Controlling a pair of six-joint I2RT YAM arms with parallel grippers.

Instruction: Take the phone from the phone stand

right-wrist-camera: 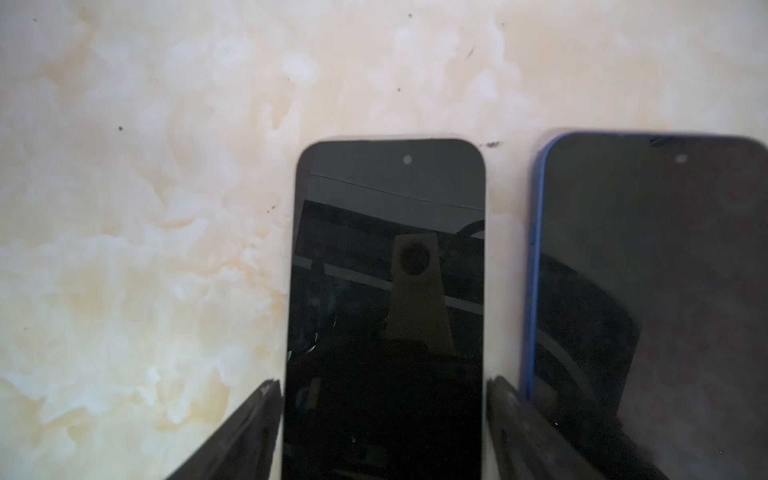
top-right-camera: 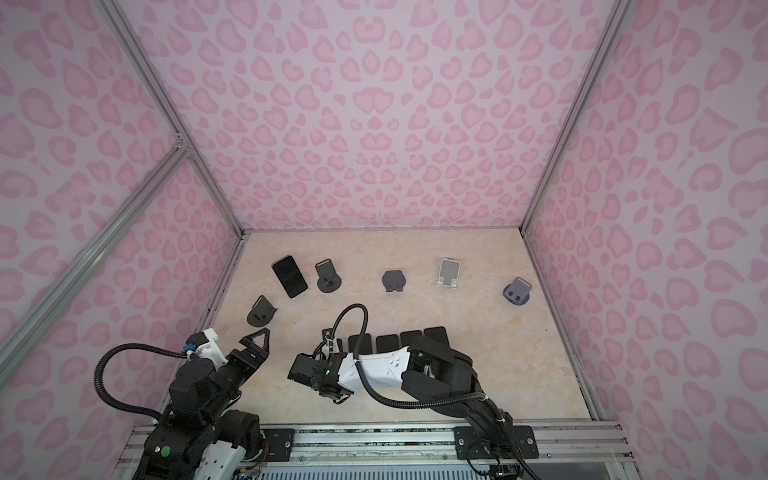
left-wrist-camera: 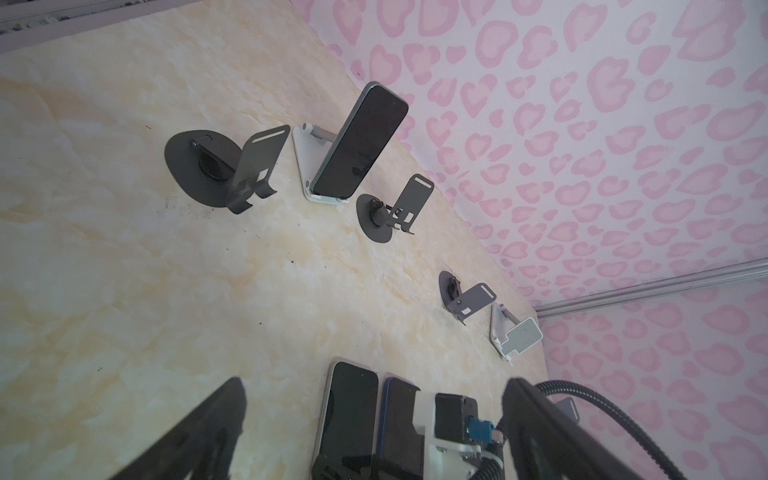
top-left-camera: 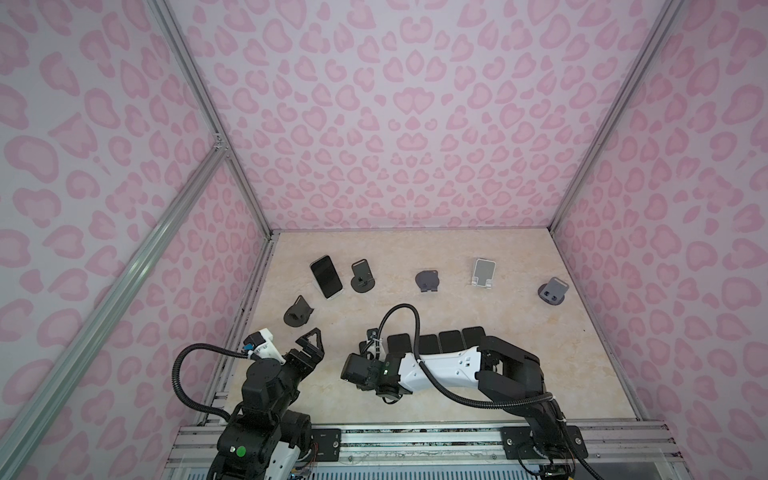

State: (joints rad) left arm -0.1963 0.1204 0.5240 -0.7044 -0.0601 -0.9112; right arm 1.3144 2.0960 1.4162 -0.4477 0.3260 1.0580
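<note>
Phone (top-left-camera: 326, 276) not yet lifted, leaning on the white stand (left-wrist-camera: 301, 158) at the far left of the counter (top-left-camera: 519, 324). Right tool (right-wrist-camera: 382, 386) astride a flat phone (right-wrist-camera: 386, 270) near the front, gripping or loose impossible to tell. Left tool (top-left-camera: 309, 340) gaping, empty. Next, likely: reach the stand, pinch the phone's edges, lift clear.

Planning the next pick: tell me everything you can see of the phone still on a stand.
The phone is a slim slab with rounded corners, a dark, glossy, unlit screen and a pale edge band. It leans back, screen towards the arms, on a white stand, with its lower edge in the stand's lip. It sits at the far left of the back row, near the left wall, with a dark stand just right of it. Only its own stand touches it.
</note>
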